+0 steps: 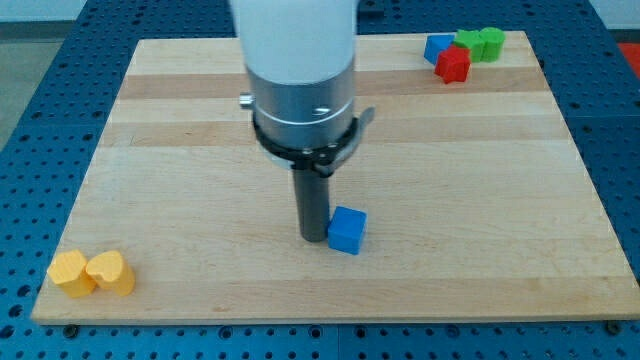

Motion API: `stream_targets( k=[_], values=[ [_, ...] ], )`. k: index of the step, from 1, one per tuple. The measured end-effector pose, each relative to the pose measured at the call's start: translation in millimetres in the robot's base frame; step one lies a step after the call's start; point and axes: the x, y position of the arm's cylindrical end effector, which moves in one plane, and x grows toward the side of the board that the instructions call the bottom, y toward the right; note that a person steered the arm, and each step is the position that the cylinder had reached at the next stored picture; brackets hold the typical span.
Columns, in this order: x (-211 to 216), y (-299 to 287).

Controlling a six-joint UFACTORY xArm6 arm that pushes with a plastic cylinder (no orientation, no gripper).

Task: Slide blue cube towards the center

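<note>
A blue cube (347, 230) lies on the wooden board (200, 150), a little below the board's middle. My tip (314, 238) rests on the board just left of the blue cube, touching or nearly touching its left side. The dark rod rises from the tip into the arm's grey and white body (303, 70), which hides part of the board's upper middle.
At the view's top right a second blue block (437, 47), a red block (453, 65) and two green blocks (480, 43) are clustered together. At the bottom left lie two yellow blocks (92, 272), the right one heart-shaped. A blue pegboard surrounds the board.
</note>
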Motion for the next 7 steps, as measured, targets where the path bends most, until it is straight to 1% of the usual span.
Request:
stream_targets(
  k=[1, 2, 3, 4, 5, 6, 7],
  values=[
    [48, 36],
    [56, 87],
    [47, 99],
    [20, 94],
    [4, 77],
    [8, 75],
    [19, 86]
  ],
)
